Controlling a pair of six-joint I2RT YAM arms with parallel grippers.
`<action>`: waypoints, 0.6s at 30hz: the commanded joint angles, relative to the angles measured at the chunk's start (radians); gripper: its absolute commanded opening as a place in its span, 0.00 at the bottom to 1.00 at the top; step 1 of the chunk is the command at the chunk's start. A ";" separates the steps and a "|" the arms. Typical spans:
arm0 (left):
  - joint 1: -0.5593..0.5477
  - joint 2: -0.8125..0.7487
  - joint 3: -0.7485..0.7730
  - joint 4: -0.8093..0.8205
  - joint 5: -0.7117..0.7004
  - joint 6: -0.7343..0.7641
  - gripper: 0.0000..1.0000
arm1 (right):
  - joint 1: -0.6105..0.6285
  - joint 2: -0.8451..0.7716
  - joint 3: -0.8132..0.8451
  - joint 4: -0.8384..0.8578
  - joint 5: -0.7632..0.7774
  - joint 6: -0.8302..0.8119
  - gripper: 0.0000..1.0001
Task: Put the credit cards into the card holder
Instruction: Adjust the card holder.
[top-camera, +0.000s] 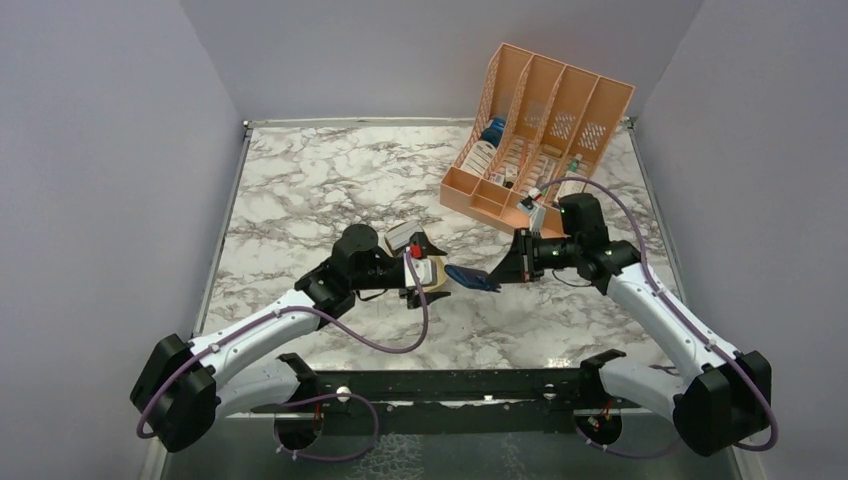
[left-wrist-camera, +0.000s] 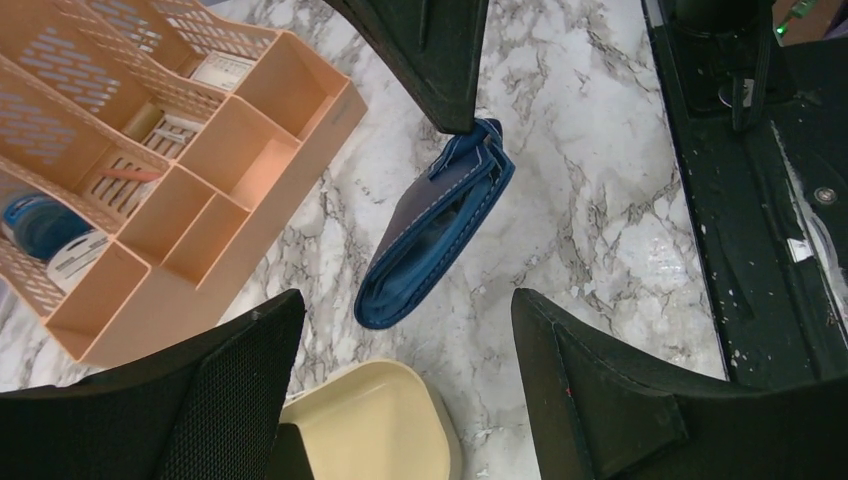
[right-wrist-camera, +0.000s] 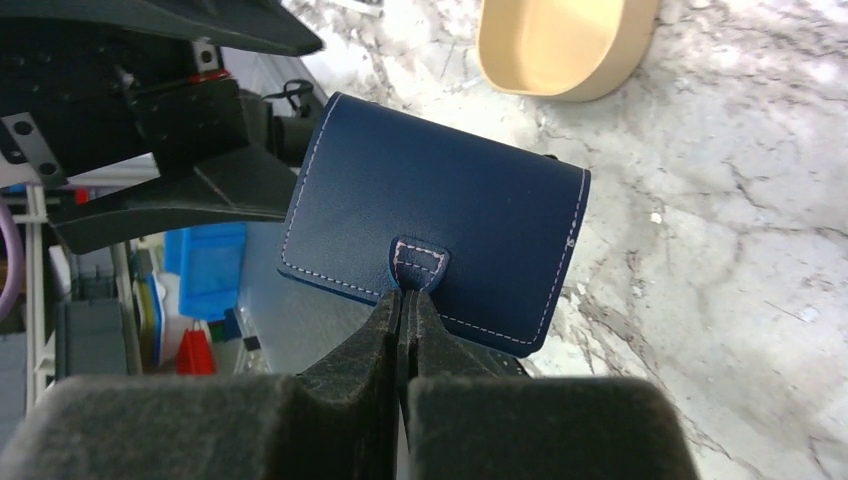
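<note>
The card holder (top-camera: 470, 277) is a navy-blue wallet, closed. My right gripper (top-camera: 502, 274) is shut on its small stitched tab (right-wrist-camera: 418, 262) and holds it tilted over the marble table. It also shows in the left wrist view (left-wrist-camera: 440, 230) and the right wrist view (right-wrist-camera: 440, 215). Its low end is clear of the table. My left gripper (top-camera: 420, 268) is open and empty, just left of the holder, above a cream-gold tin (left-wrist-camera: 370, 425). A greyish flat card-like piece (top-camera: 402, 236) lies beside the left gripper. No cards show in the wrist views.
The peach-orange slotted file rack (top-camera: 540, 130) stands at the back right with small items in it, and also shows in the left wrist view (left-wrist-camera: 200, 170). The cream-gold tin (top-camera: 432, 272) lies under the left gripper. The black frame (top-camera: 450, 385) runs along the near edge.
</note>
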 joint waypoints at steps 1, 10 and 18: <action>-0.025 0.034 0.029 0.024 0.073 0.043 0.77 | 0.037 0.016 -0.025 0.103 -0.089 0.027 0.01; -0.061 0.063 0.044 0.018 0.090 0.029 0.37 | 0.050 -0.012 -0.072 0.198 -0.150 0.095 0.01; -0.060 0.075 0.078 0.016 0.118 -0.194 0.00 | 0.051 -0.201 -0.141 0.259 -0.060 -0.023 0.62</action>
